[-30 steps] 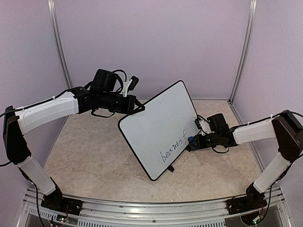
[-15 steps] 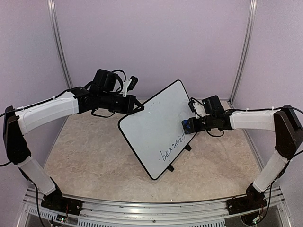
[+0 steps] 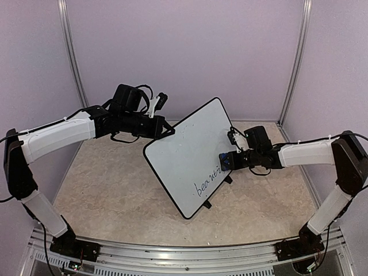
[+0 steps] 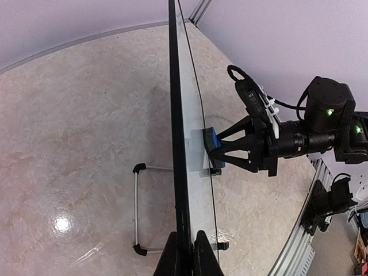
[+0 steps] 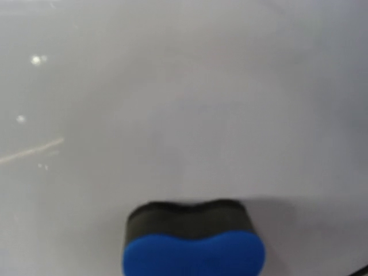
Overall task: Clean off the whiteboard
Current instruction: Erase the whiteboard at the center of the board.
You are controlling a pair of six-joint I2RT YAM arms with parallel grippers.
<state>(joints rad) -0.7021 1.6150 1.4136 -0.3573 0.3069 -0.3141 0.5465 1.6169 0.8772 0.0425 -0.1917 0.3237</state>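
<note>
The whiteboard [image 3: 184, 152] stands tilted on the table, with black handwriting [image 3: 207, 180] near its lower right edge. My left gripper [image 3: 167, 131] is shut on the board's upper left rim; the left wrist view shows its fingertips [image 4: 200, 256] pinching the edge-on black rim [image 4: 176, 144]. My right gripper [image 3: 228, 160] is shut on a blue eraser [image 3: 225, 161] whose black felt presses on the board's right part, over the end of the writing. The eraser also shows in the left wrist view [image 4: 211, 140] and in the right wrist view [image 5: 194, 248] against the white surface [image 5: 184, 98]. The right fingers are hidden there.
Two black clip feet [image 3: 207, 204] [image 3: 228, 180] sit under the board's lower edge. A wire stand [image 4: 135, 210] lies on the table behind the board. Purple walls close in the back and sides. A metal rail [image 3: 184, 253] runs along the near edge.
My right gripper has carried the eraser up and left from beside the board's right edge onto its face. The last letters of the writing are hidden under the eraser. The left arm has not moved.
</note>
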